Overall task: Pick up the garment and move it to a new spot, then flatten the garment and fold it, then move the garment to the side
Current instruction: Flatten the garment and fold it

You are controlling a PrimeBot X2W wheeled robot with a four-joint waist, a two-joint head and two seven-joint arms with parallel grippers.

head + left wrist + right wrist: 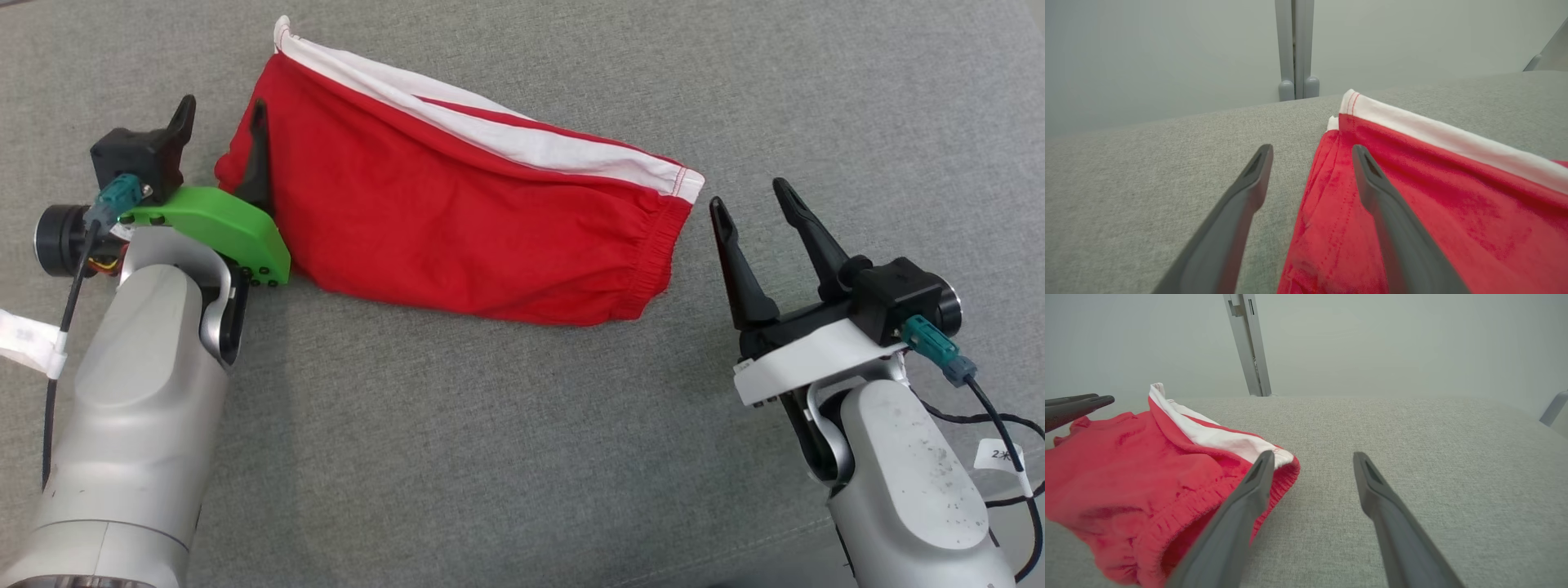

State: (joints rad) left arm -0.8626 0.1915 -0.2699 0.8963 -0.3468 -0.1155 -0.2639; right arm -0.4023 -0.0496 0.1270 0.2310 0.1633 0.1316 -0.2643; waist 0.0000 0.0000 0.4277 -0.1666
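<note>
You see the red garment (457, 220) lying spread on the grey cushion (490, 449), white stripe along its far edge. Your left gripper (224, 102) sits at its left end. One finger lies over the red cloth and the other over bare cushion, so the hem runs between the jaws. Your right gripper (749, 193) stands just beside the elastic waistband at the right end, apart from it.

The left wrist view gives you the hem seam and the stripe's corner close up. The right wrist view shows the puckered waistband beside the inner finger (1241, 514).

Both sets of jaws stand wide apart and clamp nothing. Whether the left finger presses on the cloth, you cannot tell.
</note>
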